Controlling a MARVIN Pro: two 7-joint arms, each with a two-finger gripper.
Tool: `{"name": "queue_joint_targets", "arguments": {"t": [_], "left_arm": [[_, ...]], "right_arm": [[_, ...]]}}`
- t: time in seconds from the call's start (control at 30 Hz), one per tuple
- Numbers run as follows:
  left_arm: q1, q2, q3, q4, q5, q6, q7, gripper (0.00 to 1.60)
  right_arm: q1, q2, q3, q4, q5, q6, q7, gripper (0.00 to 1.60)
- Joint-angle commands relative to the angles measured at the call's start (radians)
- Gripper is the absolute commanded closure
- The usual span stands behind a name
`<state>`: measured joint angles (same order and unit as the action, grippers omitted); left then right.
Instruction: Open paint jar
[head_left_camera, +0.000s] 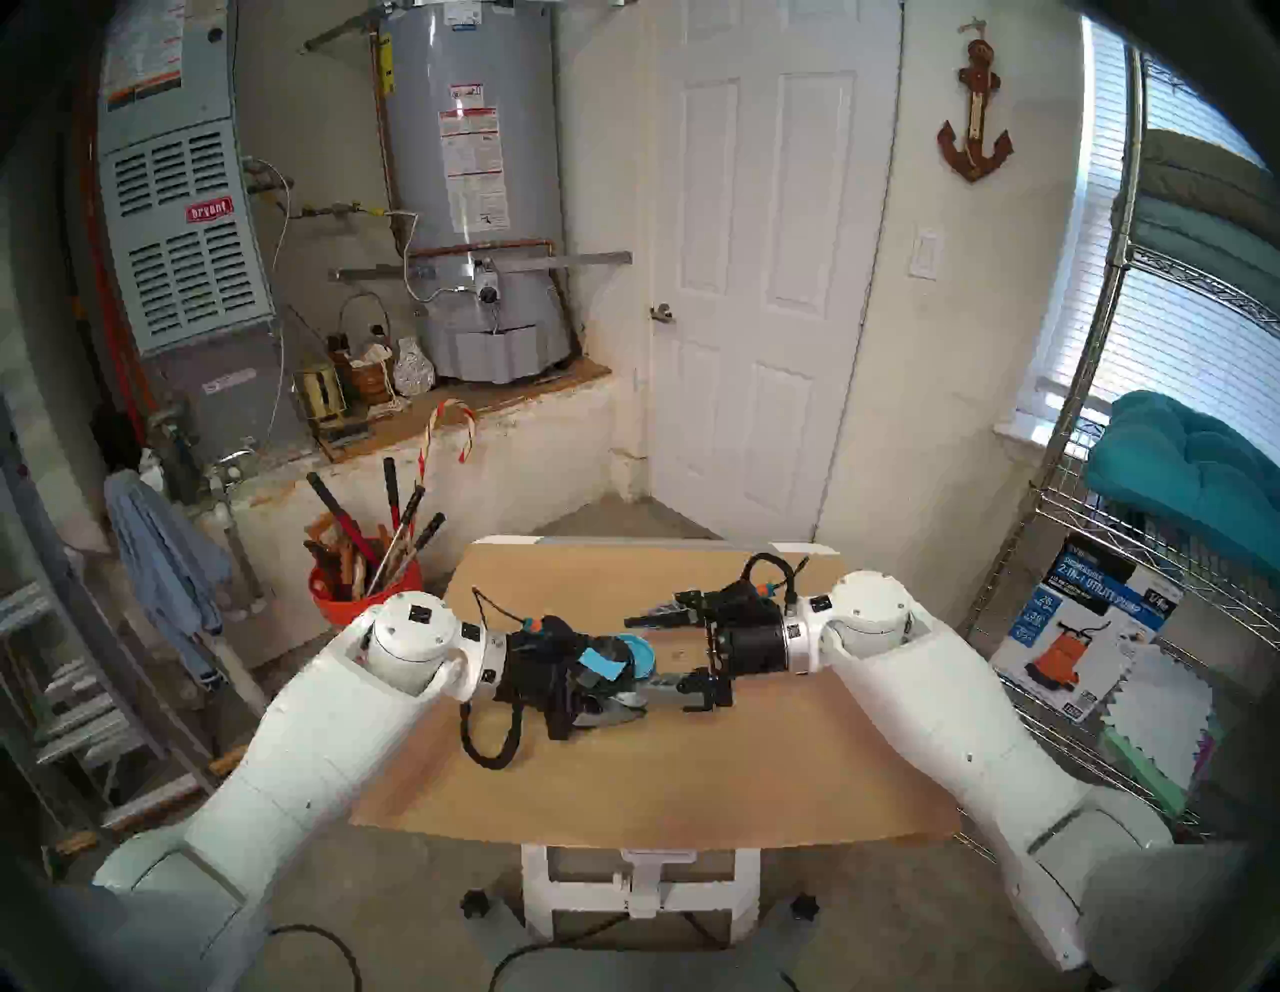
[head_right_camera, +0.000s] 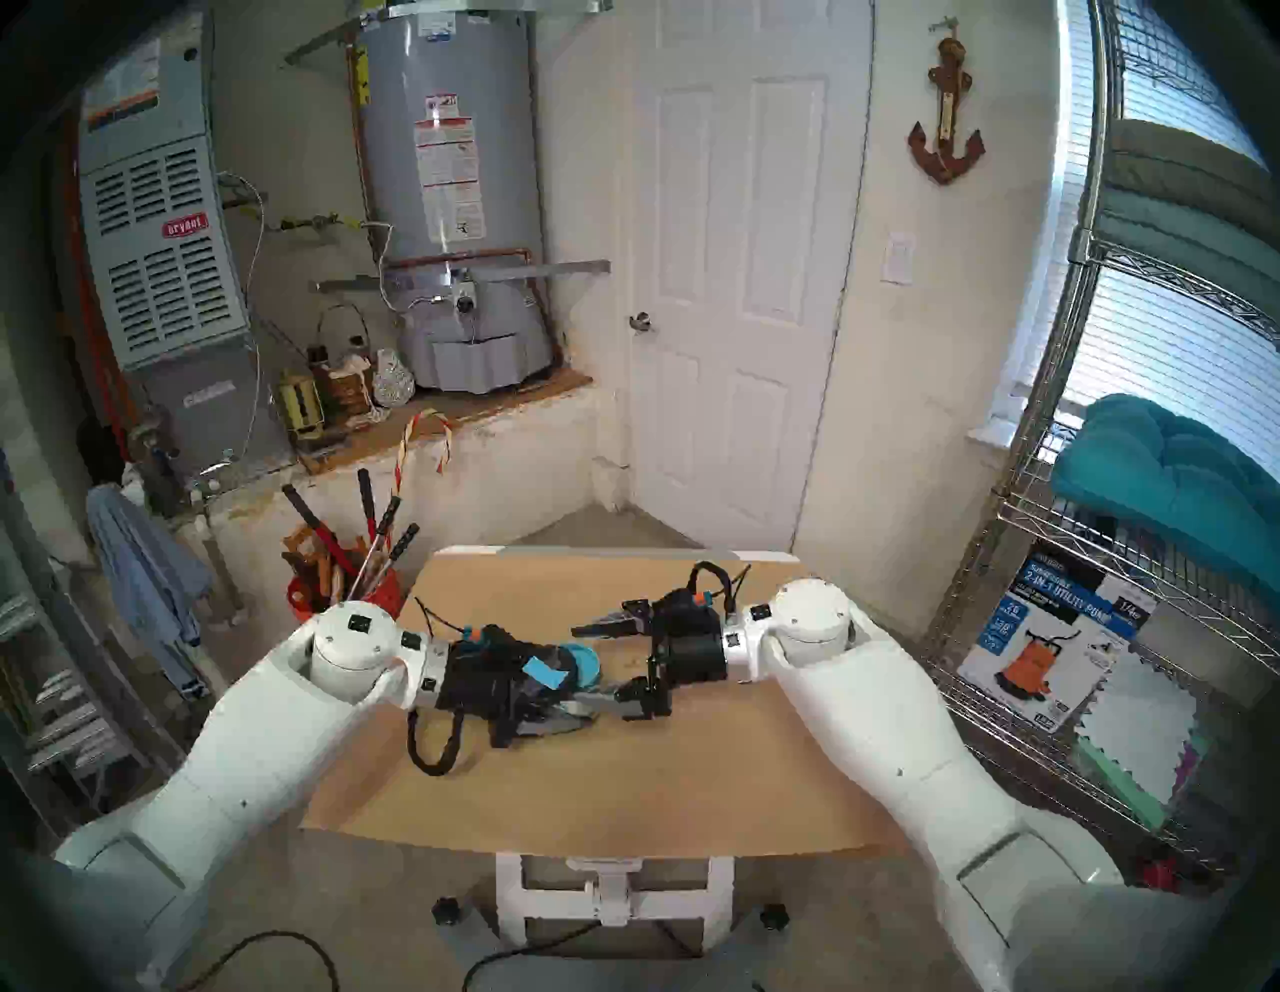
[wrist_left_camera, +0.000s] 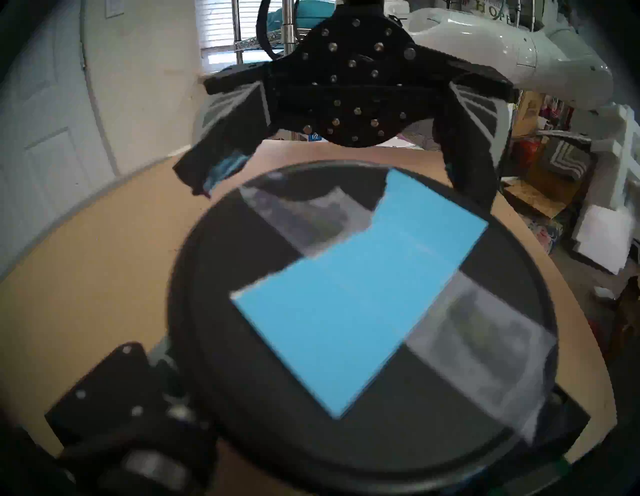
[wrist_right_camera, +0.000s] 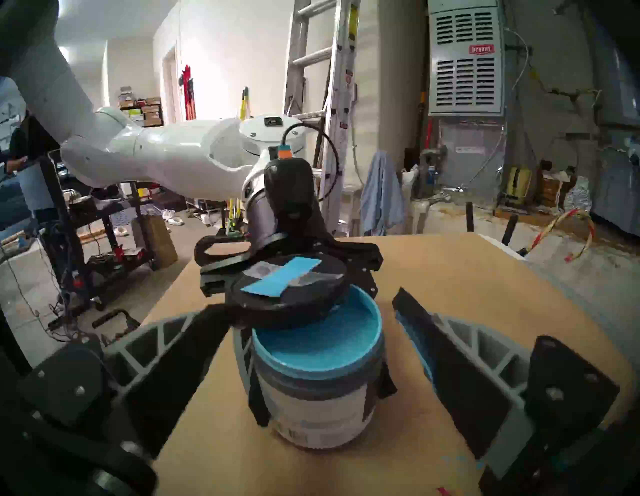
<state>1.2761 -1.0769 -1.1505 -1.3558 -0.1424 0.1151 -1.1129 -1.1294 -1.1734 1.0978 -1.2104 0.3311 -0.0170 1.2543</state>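
The paint jar (wrist_right_camera: 311, 401) stands on the brown table (head_left_camera: 658, 762), its white label facing the right wrist camera and light-blue paint (wrist_right_camera: 322, 332) showing at its open mouth. The black lid (wrist_right_camera: 287, 287), with a taped light-blue rectangle, lies loose and tilted over the jar's far rim. It fills the left wrist view (wrist_left_camera: 360, 294). My left gripper (head_left_camera: 623, 686) is shut on the jar, its fingers (wrist_right_camera: 256, 398) pressed against the body. My right gripper (head_left_camera: 658, 651) is open, one finger on each side of the jar, touching neither jar nor lid.
An orange bucket (head_left_camera: 360, 582) of tools stands on the floor off the table's far left corner. A wire shelf (head_left_camera: 1143, 623) with a pump box stands to the right. A ladder (wrist_right_camera: 322, 104) leans behind the left arm.
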Motion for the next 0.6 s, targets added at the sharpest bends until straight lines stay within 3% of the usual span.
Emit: {"name": "queue_joint_targets", "arguments": {"t": [0.0, 0.57], "left_arm": [[0.016, 0.003, 0.015, 0.021, 0.012, 0.001, 0.001, 1.60], [0.001, 0.005, 0.026, 0.027, 0.007, 0.001, 0.001, 1.60]], "right_arm": [[0.008, -0.020, 0.006, -0.050, 0.009, -0.011, -0.007, 0.00], [0.029, 0.002, -0.040, -0.105, -0.062, 0.013, 0.014, 0.00]]}}
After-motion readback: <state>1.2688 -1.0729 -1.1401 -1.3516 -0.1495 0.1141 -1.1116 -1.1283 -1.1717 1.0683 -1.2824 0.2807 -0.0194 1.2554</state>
